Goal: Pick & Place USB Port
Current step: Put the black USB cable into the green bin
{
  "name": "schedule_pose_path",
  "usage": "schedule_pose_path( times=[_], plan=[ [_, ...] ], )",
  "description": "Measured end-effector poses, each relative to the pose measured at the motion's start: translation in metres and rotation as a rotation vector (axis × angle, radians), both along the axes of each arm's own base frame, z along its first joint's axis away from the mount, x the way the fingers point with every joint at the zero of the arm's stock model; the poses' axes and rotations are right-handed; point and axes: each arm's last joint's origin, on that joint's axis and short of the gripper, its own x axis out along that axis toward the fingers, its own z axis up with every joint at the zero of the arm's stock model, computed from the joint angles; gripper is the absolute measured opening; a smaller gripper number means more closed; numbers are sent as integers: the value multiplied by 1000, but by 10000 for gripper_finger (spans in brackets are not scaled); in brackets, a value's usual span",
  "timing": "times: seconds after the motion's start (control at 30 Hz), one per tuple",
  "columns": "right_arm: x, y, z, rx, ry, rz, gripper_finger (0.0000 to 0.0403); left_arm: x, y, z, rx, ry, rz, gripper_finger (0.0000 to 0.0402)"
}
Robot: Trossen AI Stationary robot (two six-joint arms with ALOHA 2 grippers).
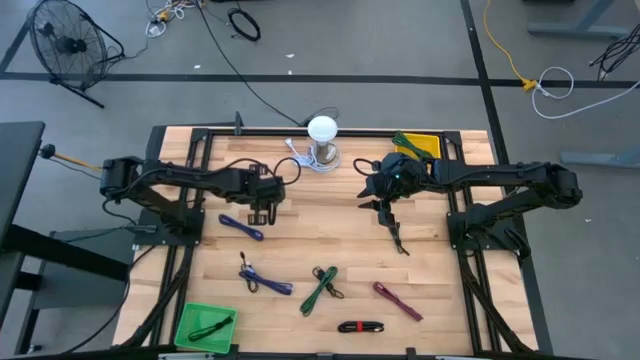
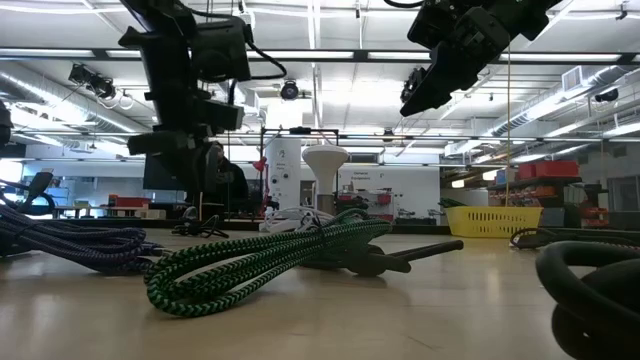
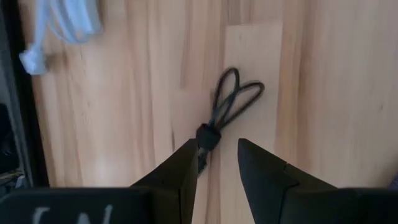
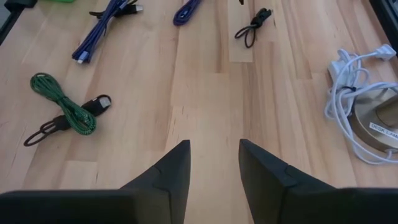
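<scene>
A small black cable bundle, looped at one end and tied at its middle, lies flat on the wooden table. My left gripper hangs open just above it and points steeply down. The bundle's tie sits right in front of one fingertip, and I see no touch. The right wrist view also shows the bundle far off. My right gripper is open over bare wood at the table's right middle, with nothing between its fingers.
More bundled cables lie toward the near edge: purple, blue, green, maroon, black-red. Another black one lies by my right gripper. A lamp with a white cord stands far centre. There is a green bin near left and a yellow bin far right.
</scene>
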Motion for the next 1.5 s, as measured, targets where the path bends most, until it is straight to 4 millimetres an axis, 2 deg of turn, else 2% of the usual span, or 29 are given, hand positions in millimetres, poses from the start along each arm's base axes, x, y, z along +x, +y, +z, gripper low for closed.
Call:
schedule_pose_path(
  times=[0.23, 0.57, 0.77, 0.87, 0.93, 1.07, 1.1, 1.37, 1.43, 1.5],
  plan=[
    [0, 0, 0, 0, -1, 0, 135, 8, 3, -23, -4, 94, -17, 124],
    [0, 0, 0, -2, -1, 1, 135, 17, 9, -36, -8, 90, -48, 196],
    [1, 0, 1, -3, -7, 2, 135, 19, 15, -50, -35, 144, -59, 205],
    [1, 0, 1, -4, -10, 2, 135, 20, 19, -55, -49, 159, -50, 189],
    [1, 0, 1, -5, -13, 2, 135, 20, 20, -57, -73, 162, -48, 160],
    [1, 0, 1, -5, -14, 2, 135, 19, 20, -58, -98, 177, -72, 38],
    [1, 0, 1, -5, -15, 2, 135, 19, 20, -58, -101, 177, -70, 22],
    [1, 0, 1, -11, -17, 7, 135, 21, 16, -51, -105, 231, -10, 7],
    [1, -1, 1, -12, -17, 4, 135, 19, 10, -42, -111, 308, 1, 7],
    [1, -2, 1, -25, -15, -11, 135, 27, 4, -26, -93, 311, 6, 7]
  ],
)
